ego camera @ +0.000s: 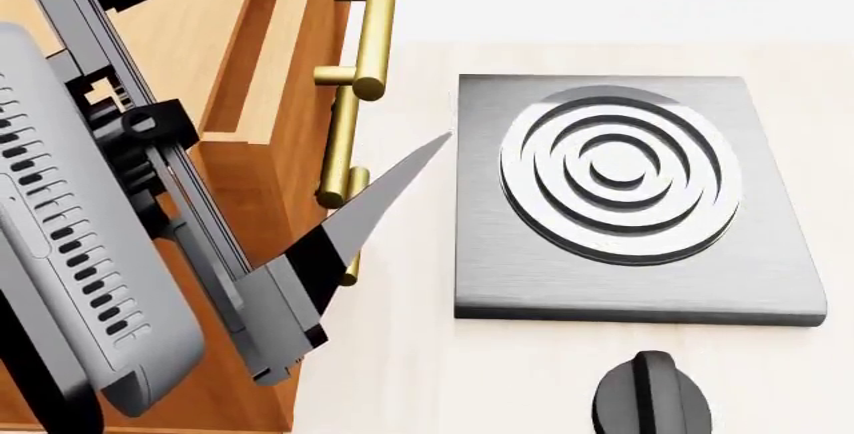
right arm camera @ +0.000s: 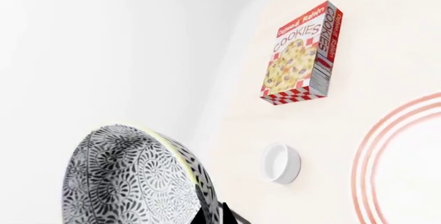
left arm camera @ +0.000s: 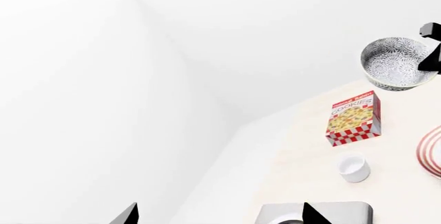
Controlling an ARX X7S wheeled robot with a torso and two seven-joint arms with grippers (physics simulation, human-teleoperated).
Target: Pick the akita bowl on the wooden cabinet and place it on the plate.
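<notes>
The akita bowl point(right arm camera: 131, 177), white with a dense dark leafy pattern, hangs in the air with my right gripper point(right arm camera: 214, 208) shut on its rim. From the left wrist view the bowl point(left arm camera: 394, 64) floats beyond the table's far side, with the right gripper's black fingers point(left arm camera: 430, 48) at its edge. The plate point(right arm camera: 406, 157), white with red rings, lies on the pale table, partly cut off by the frame; its rim point(left arm camera: 430, 152) also shows past the cup. My left gripper point(left arm camera: 220, 216) is open and holds nothing. The wooden cabinet point(ego camera: 260, 184) stands at the left of the head view, behind my left arm.
A cookies box point(right arm camera: 300, 53) lies flat on the table between bowl and plate, with a plain white cup point(right arm camera: 281, 163) near it. A grey stove plate point(ego camera: 534, 284) with ring burner and a black knob point(ego camera: 651, 394) sit right of the cabinet's brass handles point(ego camera: 360, 84).
</notes>
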